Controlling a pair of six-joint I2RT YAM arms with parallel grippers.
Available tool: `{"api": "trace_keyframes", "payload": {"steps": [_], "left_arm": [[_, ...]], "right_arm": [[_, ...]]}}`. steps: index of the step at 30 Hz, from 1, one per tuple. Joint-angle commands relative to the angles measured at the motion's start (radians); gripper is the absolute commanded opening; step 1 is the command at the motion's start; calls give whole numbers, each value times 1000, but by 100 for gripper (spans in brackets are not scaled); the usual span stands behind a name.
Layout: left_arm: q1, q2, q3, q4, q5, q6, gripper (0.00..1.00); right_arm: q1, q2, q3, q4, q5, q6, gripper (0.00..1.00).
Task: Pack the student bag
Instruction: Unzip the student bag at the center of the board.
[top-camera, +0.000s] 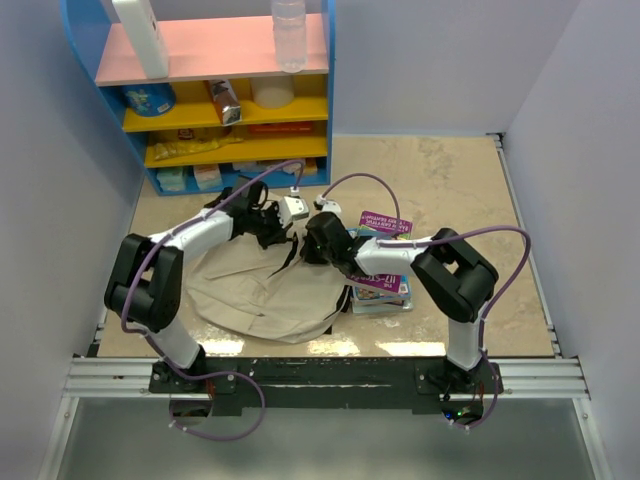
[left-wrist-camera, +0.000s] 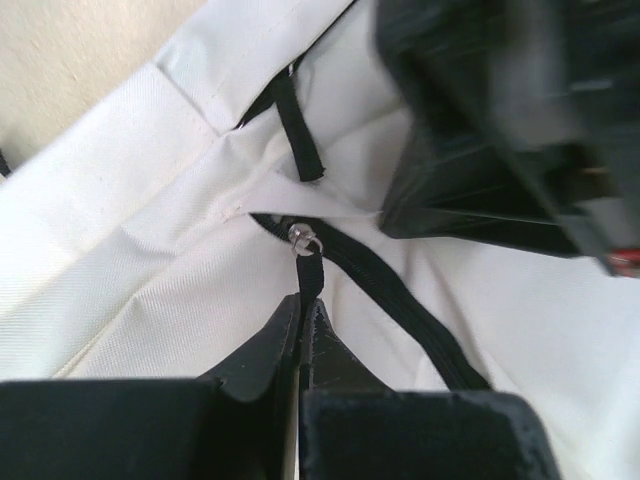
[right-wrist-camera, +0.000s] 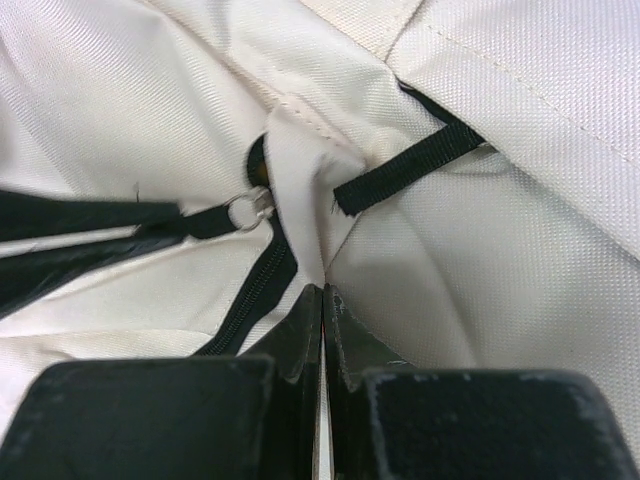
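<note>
The student bag (top-camera: 255, 290), a soft cream backpack with black zippers, lies flat on the table between both arms. My left gripper (left-wrist-camera: 303, 300) is shut on the black zipper pull strap (left-wrist-camera: 309, 270), just below its silver ring (left-wrist-camera: 301, 237); it sits at the bag's far edge (top-camera: 268, 222). My right gripper (right-wrist-camera: 323, 290) is shut on a fold of the bag's cream fabric (right-wrist-camera: 300, 150) next to the zipper (right-wrist-camera: 255, 290) and ring (right-wrist-camera: 243, 210); it also shows in the top view (top-camera: 318, 240). The right gripper body (left-wrist-camera: 500, 120) looms in the left wrist view.
A stack of colourful books (top-camera: 380, 285) lies right of the bag, under my right arm. A blue, yellow and pink shelf (top-camera: 215, 100) with bottles and boxes stands at the back left. White walls close in both sides.
</note>
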Motion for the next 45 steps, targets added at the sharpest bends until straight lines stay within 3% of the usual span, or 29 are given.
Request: {"api": "trace_keyframes", "payload": {"steps": [1, 10, 12, 13, 14, 15, 17, 19, 32, 45], "left_arm": [[-2, -102, 26, -109, 47, 20, 0], [-2, -152, -120, -105, -18, 52, 0], [-2, -144, -132, -70, -22, 25, 0], [-2, -139, -133, -31, -22, 13, 0], [-2, -127, -126, -11, -21, -18, 1], [-2, -119, -123, 6, -24, -32, 1], [-2, -109, -115, 58, -25, -67, 1], [-3, -107, -115, 91, -29, -78, 1], [-2, -142, -167, 118, -39, -80, 0], [-3, -161, -173, 130, -47, -83, 0]], "right_arm": [[-55, -9, -26, -77, 59, -12, 0], [-70, -26, -11, -57, 21, -26, 0], [-70, -50, -26, -31, 7, -35, 15], [-70, -61, -32, -28, 7, -34, 25], [-70, -77, -37, -26, 12, -34, 41], [-72, -100, -41, -26, 30, -34, 48], [-78, -123, -38, -37, 47, -38, 60], [-90, -146, -29, -35, 38, -43, 62], [-113, -11, 88, 70, -225, -14, 53], [-112, 23, 83, 132, -309, 64, 47]]}}
